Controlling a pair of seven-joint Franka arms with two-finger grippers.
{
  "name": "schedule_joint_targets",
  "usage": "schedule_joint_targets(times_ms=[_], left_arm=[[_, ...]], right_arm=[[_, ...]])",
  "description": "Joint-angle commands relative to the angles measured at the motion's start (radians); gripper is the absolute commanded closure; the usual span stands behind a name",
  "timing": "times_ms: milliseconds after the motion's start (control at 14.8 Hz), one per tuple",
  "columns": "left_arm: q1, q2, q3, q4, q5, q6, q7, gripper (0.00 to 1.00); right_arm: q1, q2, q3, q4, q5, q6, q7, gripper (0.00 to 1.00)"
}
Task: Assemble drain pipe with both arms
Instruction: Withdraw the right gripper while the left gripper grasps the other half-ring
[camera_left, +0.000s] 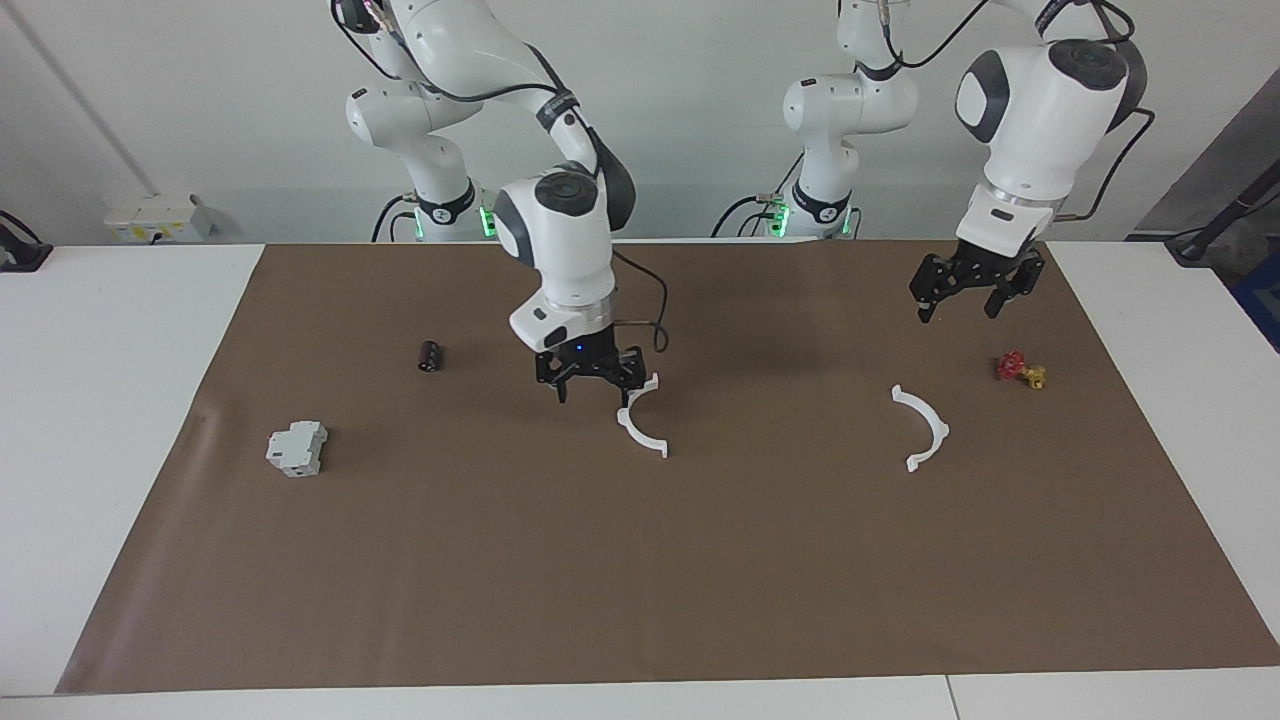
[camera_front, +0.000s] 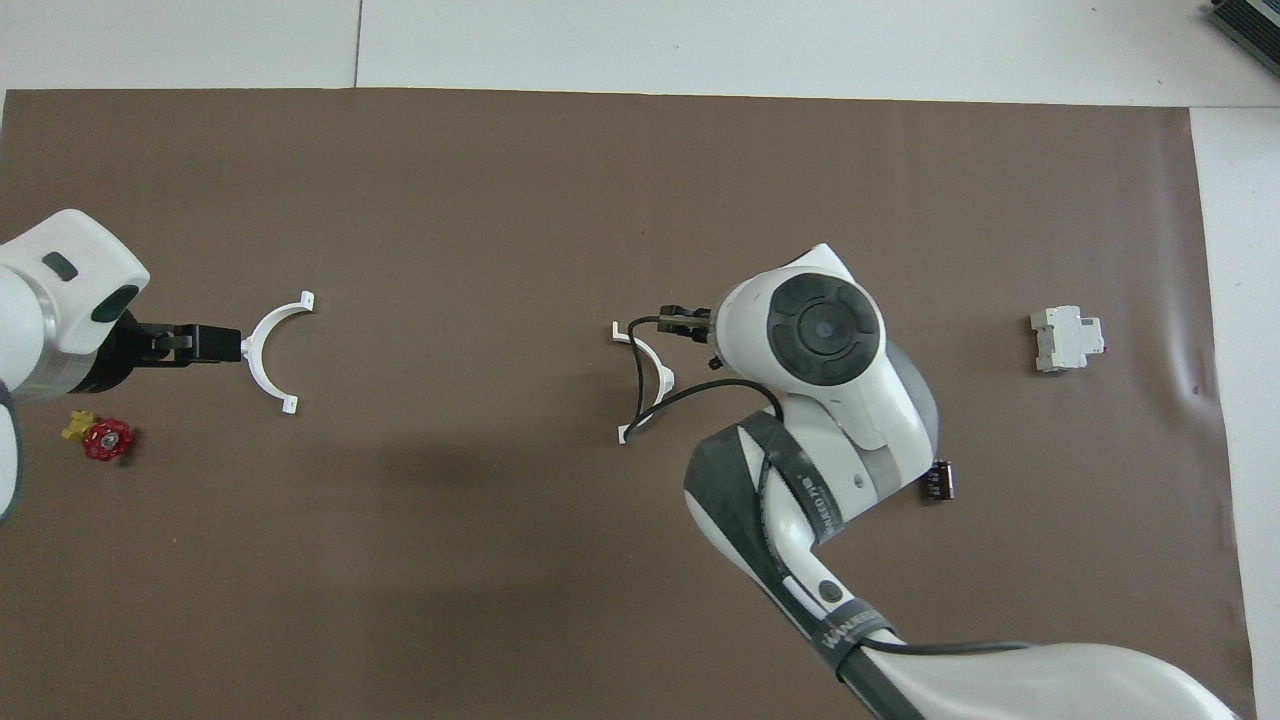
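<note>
Two white half-rings of the drain pipe lie apart on the brown mat (camera_left: 640, 580). One half-ring (camera_left: 640, 420) (camera_front: 648, 378) is at mid table. My right gripper (camera_left: 592, 392) (camera_front: 672, 320) is low over the mat with its fingers open, to the side of the end of this half-ring that is farther from the robots. It does not touch the half-ring. The other half-ring (camera_left: 925, 430) (camera_front: 268, 355) lies toward the left arm's end. My left gripper (camera_left: 960, 308) (camera_front: 222, 343) is open and empty, raised over the mat beside that half-ring.
A grey boxy block (camera_left: 297, 448) (camera_front: 1067, 338) and a small dark cylinder (camera_left: 430, 356) (camera_front: 940, 480) lie toward the right arm's end. A red and yellow valve piece (camera_left: 1020, 370) (camera_front: 100, 437) lies near the mat's edge at the left arm's end.
</note>
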Motion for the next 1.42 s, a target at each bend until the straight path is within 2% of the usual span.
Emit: schedule_joint_targets(times_ms=[0,135,270,406,541,676,1082,1217,1352], left_arm=[[0.018,0.09,-0.001,-0.036,-0.003,0.124,-0.016,0.0],[0.045,0.141,-0.001,-0.06,-0.003,0.232,-0.028,0.0],[0.084,0.144,-0.001,-0.132,-0.003,0.347,-0.036,0.0],[0.119,0.144,-0.001,-0.18,-0.003,0.403,-0.039,0.0],[0.125,0.184,-0.003,-0.183,-0.003,0.426,-0.123,0.0],[0.11,0.199,-0.003,-0.192,-0.003,0.461,-0.249,0.0],[0.104,0.254,-0.003,-0.258,-0.003,0.539,-0.266,0.0],[0.105,0.264,-0.001,-0.304,-0.003,0.601,-0.277,0.0],[0.105,0.267,-0.001,-0.311,-0.003,0.61,-0.272,0.0]], right_arm=[[-0.127,-0.084,0.009,-0.016,0.011,-0.076,-0.142,0.0],[-0.22,-0.141,0.01,-0.013,0.011,-0.164,-0.244,0.0],[-0.288,-0.196,0.01,-0.011,0.013,-0.277,-0.353,0.0],[-0.331,-0.236,0.01,-0.014,0.013,-0.407,-0.367,0.0],[-0.372,-0.268,0.009,-0.022,0.013,-0.501,-0.402,0.0],[-0.42,-0.29,0.009,-0.025,0.013,-0.559,-0.488,0.0],[-0.577,-0.334,0.004,-0.004,0.029,-0.597,-0.716,0.0],[-0.589,-0.336,0.006,0.051,0.043,-0.635,-0.727,0.0],[-0.581,-0.305,0.007,0.167,0.028,-0.726,-0.726,0.0]])
